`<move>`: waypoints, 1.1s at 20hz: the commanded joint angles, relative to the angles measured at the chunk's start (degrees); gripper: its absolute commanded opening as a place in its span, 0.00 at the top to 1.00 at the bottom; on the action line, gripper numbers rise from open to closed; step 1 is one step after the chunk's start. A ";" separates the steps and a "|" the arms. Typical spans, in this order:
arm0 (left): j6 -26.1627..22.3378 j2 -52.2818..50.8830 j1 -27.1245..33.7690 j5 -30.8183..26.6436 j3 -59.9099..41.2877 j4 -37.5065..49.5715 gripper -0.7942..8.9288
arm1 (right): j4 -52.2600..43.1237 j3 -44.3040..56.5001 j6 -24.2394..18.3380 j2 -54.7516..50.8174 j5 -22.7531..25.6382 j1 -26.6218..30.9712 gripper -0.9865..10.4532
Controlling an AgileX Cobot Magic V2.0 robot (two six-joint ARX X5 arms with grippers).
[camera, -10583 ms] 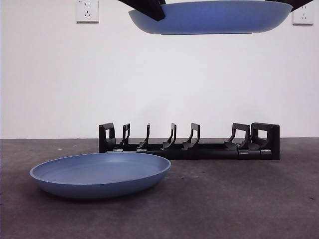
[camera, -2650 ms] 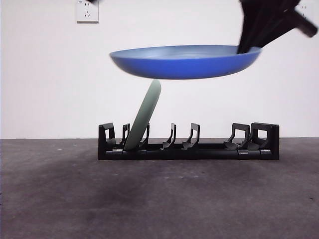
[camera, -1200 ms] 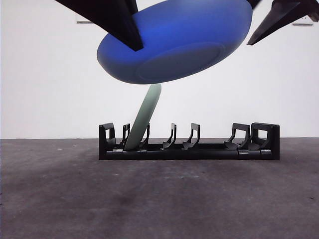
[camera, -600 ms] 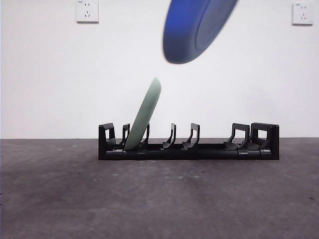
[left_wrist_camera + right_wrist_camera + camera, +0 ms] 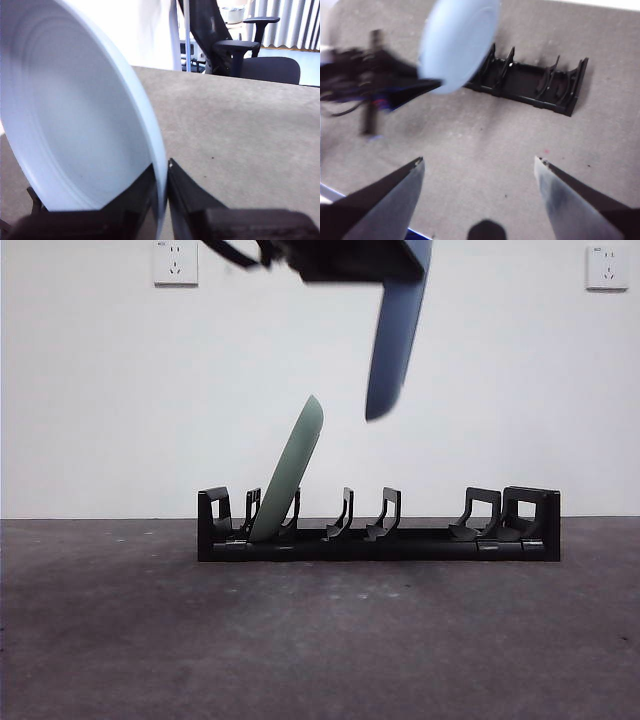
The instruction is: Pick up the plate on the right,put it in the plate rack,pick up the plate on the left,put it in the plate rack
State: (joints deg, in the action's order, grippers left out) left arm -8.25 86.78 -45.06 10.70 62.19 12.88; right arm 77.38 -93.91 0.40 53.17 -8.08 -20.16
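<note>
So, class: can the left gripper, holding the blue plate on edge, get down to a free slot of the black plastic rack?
Probably yes: the blue plate hangs above open prongs of the rack, beside the racked green plate.

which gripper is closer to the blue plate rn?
Left. The left gripper is shut on the blue plate at its rim, above the plate rack. The right gripper hangs open, apart.

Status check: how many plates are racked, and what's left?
One plate already leans in the plate rack, near its left end. The second, blue plate is in hand: the left end effector is shut on its rim, holding it on edge above the rack. The right end effector is open and empty. Left: lowering the blue plate between free prongs and releasing.
</note>
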 commanded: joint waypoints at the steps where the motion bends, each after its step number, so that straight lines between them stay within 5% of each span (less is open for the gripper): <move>1: 1.62 4.68 0.70 -0.22 4.39 1.92 0.93 | 0.76 0.44 -0.44 -0.31 -0.87 -0.07 0.58; 6: 4.07 13.05 2.62 -2.84 12.07 2.69 0.93 | 1.53 0.44 -0.66 -0.70 -0.92 -0.07 0.58; 22: 9.31 22.60 6.93 -1.36 12.26 7.52 0.93 | 1.53 0.46 -2.14 -0.57 -2.93 -0.07 0.59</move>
State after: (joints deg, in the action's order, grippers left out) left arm 0.56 108.79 -38.28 9.52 74.35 19.62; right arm 77.54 -93.84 -1.34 52.64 -10.74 -20.16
